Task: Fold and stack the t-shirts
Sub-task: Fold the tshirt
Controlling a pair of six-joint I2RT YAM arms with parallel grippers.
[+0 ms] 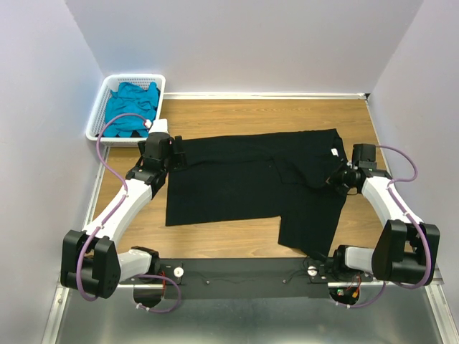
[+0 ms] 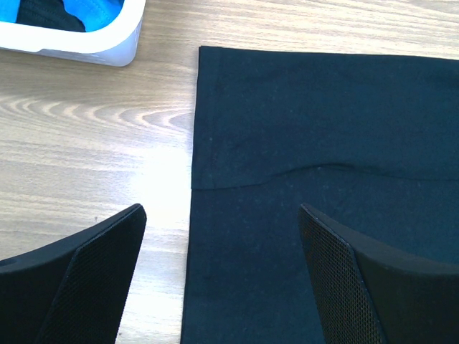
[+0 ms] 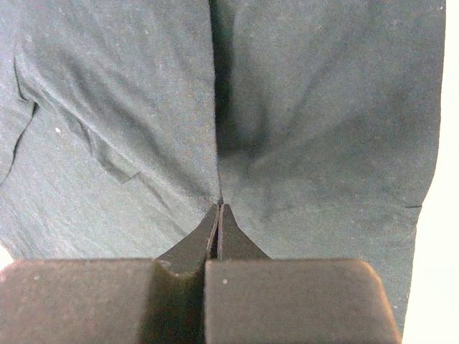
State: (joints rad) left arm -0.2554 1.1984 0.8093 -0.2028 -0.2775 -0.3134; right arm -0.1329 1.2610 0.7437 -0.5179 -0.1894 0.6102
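The black t-shirt (image 1: pixel 244 183) lies spread flat on the wooden table, partly folded, with its white neck label (image 1: pixel 334 152) at the right. My left gripper (image 1: pixel 174 152) hovers open over the shirt's left edge; in the left wrist view the gripper (image 2: pixel 222 215) straddles the hem of the black cloth (image 2: pixel 323 129) with nothing held. My right gripper (image 1: pixel 336 180) is shut, and in the right wrist view (image 3: pixel 219 208) it pinches a ridge of the black shirt (image 3: pixel 323 107). The teal-blue t-shirt (image 1: pixel 133 107) lies crumpled in the basket.
A white slotted basket (image 1: pixel 100 132) stands at the table's far left corner; its wall shows in the left wrist view (image 2: pixel 107 46). Bare wood (image 1: pixel 237 111) lies behind the shirt, and more (image 2: pixel 86 129) left of it. Grey walls close in three sides.
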